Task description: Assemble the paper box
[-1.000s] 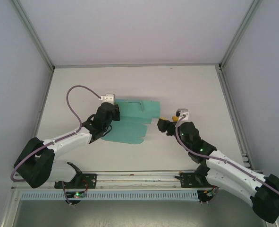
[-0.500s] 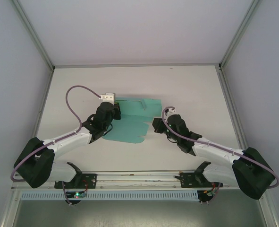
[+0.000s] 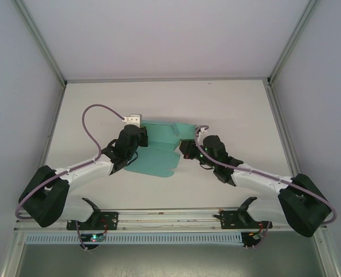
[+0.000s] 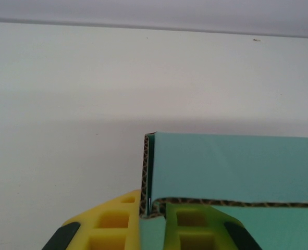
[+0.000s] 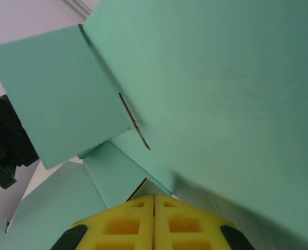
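Paper box (image 3: 157,157) is lying near the middle of the bench (image 3: 239,109), between the two arms. It is only partly formed: the near panels and flaps are resting flat, while the far panel is standing up as a wall.

Left end effector (image 3: 141,136) is sitting at the sheet's left edge. In the left wrist view its yellow fingers (image 4: 189,225) are closing on the card, one on each side of the upright wall at its corner. Judgement: this grip is pinning the sheet and propping the raised wall so the other arm can work against it.

Right end effector (image 5: 154,219) is closed, the two fingers meeting with no gap. The tips are pressing into the folds at the sheet's right end, under a lifted flap. I cannot tell whether any card is caught between them. Judgement: closed fingers are serving as a blunt pusher, nudging a side flap up or inward.

Count: one teal sheet; two arms; two end effectors, two yellow fingers each; one wall standing, at least two flaps showing in the right wrist view.
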You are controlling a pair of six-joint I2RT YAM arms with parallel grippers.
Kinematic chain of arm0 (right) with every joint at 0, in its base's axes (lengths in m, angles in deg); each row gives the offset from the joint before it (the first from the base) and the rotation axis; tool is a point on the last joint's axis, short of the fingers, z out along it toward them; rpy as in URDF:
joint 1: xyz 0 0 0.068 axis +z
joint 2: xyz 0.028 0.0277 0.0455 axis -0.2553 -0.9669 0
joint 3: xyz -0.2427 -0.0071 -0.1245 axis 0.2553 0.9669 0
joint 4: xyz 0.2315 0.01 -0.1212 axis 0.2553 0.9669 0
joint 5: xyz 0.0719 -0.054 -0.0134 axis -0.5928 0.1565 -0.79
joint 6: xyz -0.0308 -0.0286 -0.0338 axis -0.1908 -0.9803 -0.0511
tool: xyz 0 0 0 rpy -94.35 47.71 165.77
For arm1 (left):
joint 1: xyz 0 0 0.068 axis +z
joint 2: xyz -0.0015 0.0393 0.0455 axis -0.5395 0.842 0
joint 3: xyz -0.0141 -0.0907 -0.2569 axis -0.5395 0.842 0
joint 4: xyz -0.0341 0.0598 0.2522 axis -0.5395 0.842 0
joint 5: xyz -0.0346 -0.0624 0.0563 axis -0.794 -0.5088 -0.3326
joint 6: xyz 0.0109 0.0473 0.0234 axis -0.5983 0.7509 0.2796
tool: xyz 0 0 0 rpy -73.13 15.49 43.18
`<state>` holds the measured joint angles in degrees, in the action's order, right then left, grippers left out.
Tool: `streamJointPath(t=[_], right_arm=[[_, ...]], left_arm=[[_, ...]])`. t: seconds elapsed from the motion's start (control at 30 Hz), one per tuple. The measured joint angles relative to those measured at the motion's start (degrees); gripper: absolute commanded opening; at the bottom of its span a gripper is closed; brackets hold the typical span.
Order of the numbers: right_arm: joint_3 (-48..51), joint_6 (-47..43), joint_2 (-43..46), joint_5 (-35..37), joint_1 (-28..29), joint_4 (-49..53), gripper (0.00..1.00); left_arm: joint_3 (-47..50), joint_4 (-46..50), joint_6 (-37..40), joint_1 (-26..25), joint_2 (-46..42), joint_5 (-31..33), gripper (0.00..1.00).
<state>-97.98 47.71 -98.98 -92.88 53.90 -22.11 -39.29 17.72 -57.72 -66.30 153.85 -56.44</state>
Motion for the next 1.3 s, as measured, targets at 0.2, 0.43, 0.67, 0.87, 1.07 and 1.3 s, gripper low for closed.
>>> streamJointPath(t=[0.2, 0.43, 0.67, 0.87, 1.07, 1.3], right_arm=[[-4.13, -0.57, -6.45, -0.72, 0.55, -1.64, 0.11], [-6.8, -3.17, -11.32, 5.99, 4.24, -1.09, 0.15], [-11.78, -7.13, -13.62, 10.19, 5.77, 5.07, 0.15], [-11.58, -9.9, -8.85, 11.85, 5.55, 10.51, 0.22], [-8.24, -13.25, 7.89, 13.16, 1.79, 19.39, 0.42], [-3.28, -16.65, 24.59, 15.26, -8.63, 28.04, 0.56]], left_arm=[[-0.02, 0.04, -0.76, 0.0, 0.04, -0.17, 0.0], [-0.02, 0.63, -2.16, 0.02, 0.98, 0.9, 0.0], [-0.02, 0.66, -2.36, 0.02, 1.46, 0.68, 0.0], [-0.02, 0.68, -1.53, 0.0, 0.81, 0.0, 0.0], [0.33, 0.63, -0.33, -0.02, -2.69, 0.2, 0.0], [1.33, 0.66, 0.76, -0.02, -4.52, -1.79, 0.0]])
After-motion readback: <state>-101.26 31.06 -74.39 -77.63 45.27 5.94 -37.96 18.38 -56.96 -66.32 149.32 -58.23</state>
